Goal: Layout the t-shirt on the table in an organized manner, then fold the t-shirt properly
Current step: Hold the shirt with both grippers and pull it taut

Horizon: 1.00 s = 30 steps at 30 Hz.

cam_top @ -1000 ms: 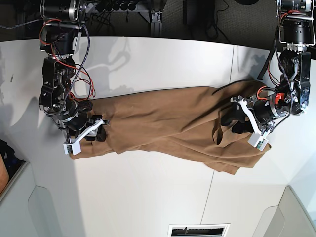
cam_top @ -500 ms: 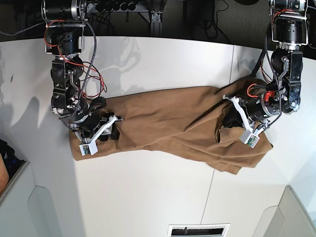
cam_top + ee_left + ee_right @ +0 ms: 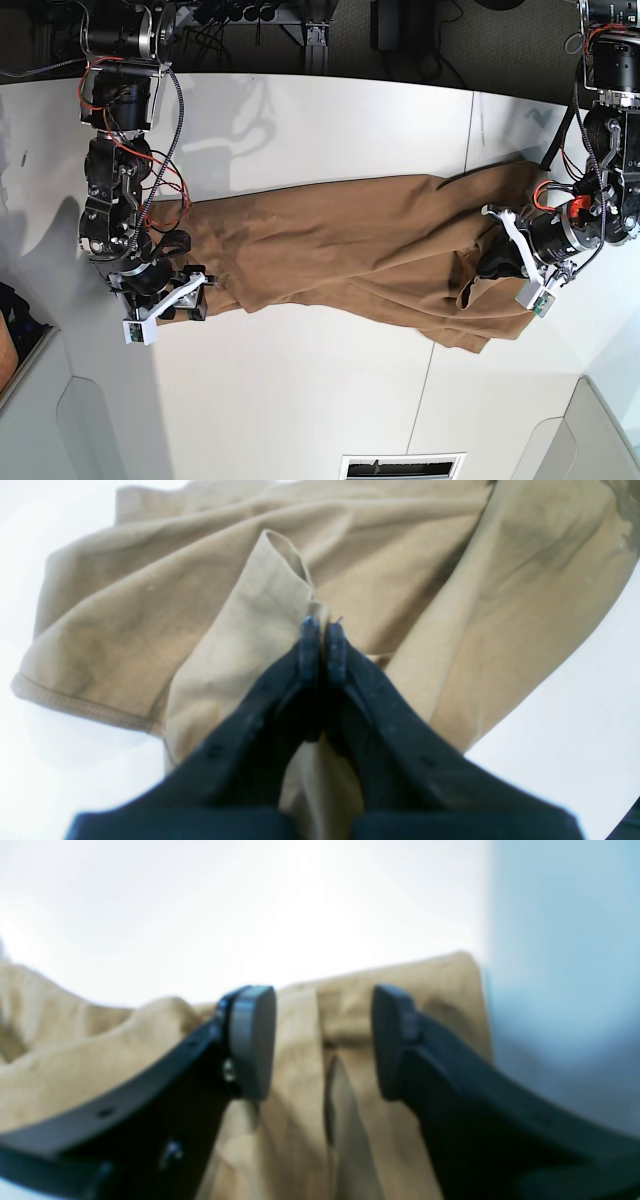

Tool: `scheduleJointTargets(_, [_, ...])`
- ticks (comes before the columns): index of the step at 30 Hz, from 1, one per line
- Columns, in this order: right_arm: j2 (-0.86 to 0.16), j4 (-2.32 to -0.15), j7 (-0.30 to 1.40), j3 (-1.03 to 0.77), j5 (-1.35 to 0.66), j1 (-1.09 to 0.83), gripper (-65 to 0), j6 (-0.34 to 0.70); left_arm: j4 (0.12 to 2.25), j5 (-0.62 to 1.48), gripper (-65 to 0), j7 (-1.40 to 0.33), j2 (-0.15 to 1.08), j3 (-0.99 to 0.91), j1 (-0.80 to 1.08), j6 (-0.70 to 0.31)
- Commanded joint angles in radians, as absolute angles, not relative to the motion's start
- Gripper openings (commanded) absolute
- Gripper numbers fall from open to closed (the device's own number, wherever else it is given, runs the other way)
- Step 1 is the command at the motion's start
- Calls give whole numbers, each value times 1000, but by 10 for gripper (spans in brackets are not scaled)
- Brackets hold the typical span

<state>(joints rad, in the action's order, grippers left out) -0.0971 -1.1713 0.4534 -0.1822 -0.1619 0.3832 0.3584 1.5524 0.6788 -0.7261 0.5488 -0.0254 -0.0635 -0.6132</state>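
Note:
The tan-brown t-shirt [image 3: 350, 250] lies stretched sideways across the white table [image 3: 300, 390], wrinkled and partly doubled over itself. In the base view my left gripper [image 3: 495, 262] is at the shirt's right end. The left wrist view shows it [image 3: 322, 630] shut on a raised fold of the t-shirt [image 3: 150, 605]. My right gripper [image 3: 185, 295] is at the shirt's left end. In the right wrist view it [image 3: 322, 1040] is open, with a bunched edge of the shirt [image 3: 300, 1080] between its pads [image 3: 250, 1040]. The neck tag is hidden.
A thin dark seam [image 3: 425, 390] runs across the table right of centre. Arm bases and red and black cables [image 3: 150, 150] stand along the back edge. A white vented panel [image 3: 400, 466] sits at the front edge, with grey cut-out corners on both sides.
Both grippers have moved outward and toward the front edge since half a second ago. The shirt is about as long as before, and its right end has shifted right.

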Motion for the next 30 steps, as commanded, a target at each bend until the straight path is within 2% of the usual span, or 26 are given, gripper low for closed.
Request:
scheduleJointTargets(1, [-99,-1172,429,-183,-170,424,-337,363,1570,706,-650,-707,565,-32,-83,-614])
scheduleJointTargets(8, [-99,-1042,381,-181,-146,462,-337,365,1570,717,-650,-708,566,-32,-82,-618])
scheduleJointTargets(11, [-99,-995,370,-160,-145,461,-338,400,1570,718,-650,-708,565,-32,-82,-618])
scheduleJointTargets(15, [-99,-991,370,-117,-146,456,-339,407,1570,718,-650,-707,565,-32,-82,-618])
scheduleJointTargets(19, [-97,-998,370,-102,-146,456,-381,408,1570,717,-650,-708,566,-32,-80,-618])
scheduleJointTargets(30, [-97,-1017,371,-102,-149,456,-381,408,1570,717,-650,-708,565,-32,-80,-618])
